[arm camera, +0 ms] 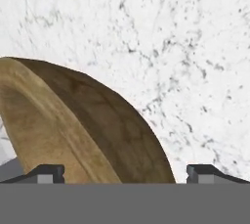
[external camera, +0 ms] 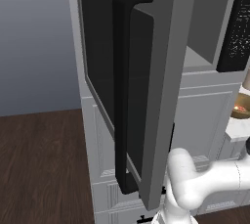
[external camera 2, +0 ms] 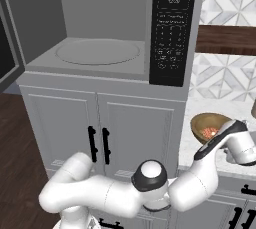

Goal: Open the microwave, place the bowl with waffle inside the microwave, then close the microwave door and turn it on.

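Observation:
The microwave stands with its cavity exposed, a grey turntable inside and the black control strip on its right. The microwave door is swung wide out to the left, its tall black handle facing the left base camera. The wooden bowl rests on the marble counter to the right of the microwave, with reddish waffle in it. In the hand view the bowl fills the lower left. My gripper is open, its fingertips spread either side of the bowl's rim.
White cabinet doors with black handles sit under the microwave. The marble counter spreads beyond the bowl. A patterned tile wall and a dark wooden shelf rise behind it. Dark wood floor lies to the left.

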You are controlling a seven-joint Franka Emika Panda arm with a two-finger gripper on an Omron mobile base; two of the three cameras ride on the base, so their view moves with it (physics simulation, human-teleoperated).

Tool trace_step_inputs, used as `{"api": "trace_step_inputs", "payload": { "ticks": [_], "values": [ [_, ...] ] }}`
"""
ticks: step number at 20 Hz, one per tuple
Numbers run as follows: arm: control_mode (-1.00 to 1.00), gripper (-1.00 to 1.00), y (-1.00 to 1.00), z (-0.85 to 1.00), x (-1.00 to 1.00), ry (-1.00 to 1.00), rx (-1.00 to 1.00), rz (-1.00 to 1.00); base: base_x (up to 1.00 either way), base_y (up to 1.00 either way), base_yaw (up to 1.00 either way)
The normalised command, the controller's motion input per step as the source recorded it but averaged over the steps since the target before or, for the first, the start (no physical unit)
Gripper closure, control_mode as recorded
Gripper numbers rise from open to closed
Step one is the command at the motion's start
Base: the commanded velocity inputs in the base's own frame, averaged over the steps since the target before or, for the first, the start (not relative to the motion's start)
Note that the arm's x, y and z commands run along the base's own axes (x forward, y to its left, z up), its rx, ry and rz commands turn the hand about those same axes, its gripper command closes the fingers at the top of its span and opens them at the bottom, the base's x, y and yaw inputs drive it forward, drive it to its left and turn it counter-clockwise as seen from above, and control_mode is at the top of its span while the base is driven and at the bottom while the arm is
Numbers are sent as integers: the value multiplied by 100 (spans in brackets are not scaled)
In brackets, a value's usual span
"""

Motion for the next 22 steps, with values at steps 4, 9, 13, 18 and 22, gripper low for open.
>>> {"api": "trace_step_inputs", "payload": {
  "ticks": [4,9,13,18,22],
  "values": [
    [-100,100,8,-19,0,0,-6,2,0,0,0],
    [-100,100,11,9,-42,-8,-6,7,0,0,0],
    [-100,100,0,56,-100,-24,-1,12,0,0,0],
    [-100,100,0,83,-100,-5,-15,0,0,0,0],
    [-100,100,-1,89,-100,0,-17,-1,0,0,0]
  ]
}}
